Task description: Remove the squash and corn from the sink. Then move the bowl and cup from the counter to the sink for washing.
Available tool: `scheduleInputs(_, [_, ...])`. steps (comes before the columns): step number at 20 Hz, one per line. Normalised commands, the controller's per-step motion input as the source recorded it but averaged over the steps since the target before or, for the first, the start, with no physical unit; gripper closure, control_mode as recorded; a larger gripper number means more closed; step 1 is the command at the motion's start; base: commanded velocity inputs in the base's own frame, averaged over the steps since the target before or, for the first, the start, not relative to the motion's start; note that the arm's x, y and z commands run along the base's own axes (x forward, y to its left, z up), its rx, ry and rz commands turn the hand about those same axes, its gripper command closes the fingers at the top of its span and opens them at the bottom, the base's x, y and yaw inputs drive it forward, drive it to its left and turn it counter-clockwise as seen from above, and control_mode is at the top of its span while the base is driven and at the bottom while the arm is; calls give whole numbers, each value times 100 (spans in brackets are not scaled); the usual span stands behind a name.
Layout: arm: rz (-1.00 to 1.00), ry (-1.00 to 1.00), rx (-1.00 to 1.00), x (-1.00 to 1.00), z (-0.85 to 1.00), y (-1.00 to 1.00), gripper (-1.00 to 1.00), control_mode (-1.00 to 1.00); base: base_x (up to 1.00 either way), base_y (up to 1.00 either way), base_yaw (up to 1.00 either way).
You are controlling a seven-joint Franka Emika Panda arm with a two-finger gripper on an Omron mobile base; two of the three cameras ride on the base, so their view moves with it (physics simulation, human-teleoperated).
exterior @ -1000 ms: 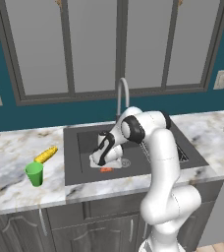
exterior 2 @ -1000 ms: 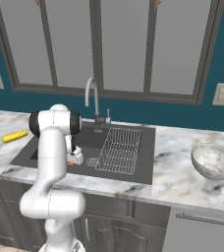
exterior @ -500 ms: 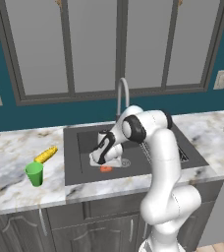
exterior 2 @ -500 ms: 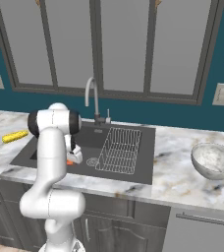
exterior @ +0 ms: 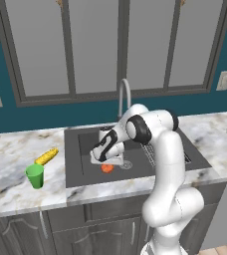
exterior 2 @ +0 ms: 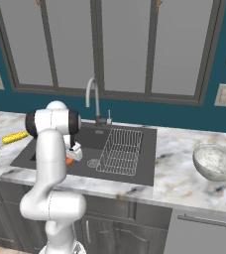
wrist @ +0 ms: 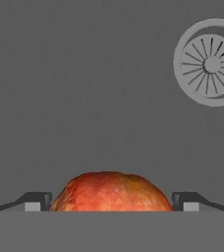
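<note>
Hand view: end effector [wrist: 111, 203] closed on the squash [wrist: 111, 191] between fingertips.

Round orange-red squash [wrist: 111, 192] is held in the gripper over the dark sink [exterior: 80, 164]; yellow corn [exterior: 46, 157], green cup [exterior: 35, 176] on the counter [exterior: 11, 174].

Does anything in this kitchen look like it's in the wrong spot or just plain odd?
One oddity: a small orange-red squash is held just above the bottom of the sink, near the drain. The closed gripper holds it. The corn lies loose on the counter beside the upright green cup.
</note>
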Motion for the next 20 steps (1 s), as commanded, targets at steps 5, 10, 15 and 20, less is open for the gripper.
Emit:
scheduleInputs(5, [0,0,0,0,27,0,100,-100,0,0,0])
scheduleInputs(10, [0,0,0,0,30,0,100,-100,0,0,0])
scheduleInputs(15, [0,0,0,-1,32,0,100,-100,0,0,0])
scheduleInputs(20, [-1,3,0,-1,32,0,100,-100,0,0,0])
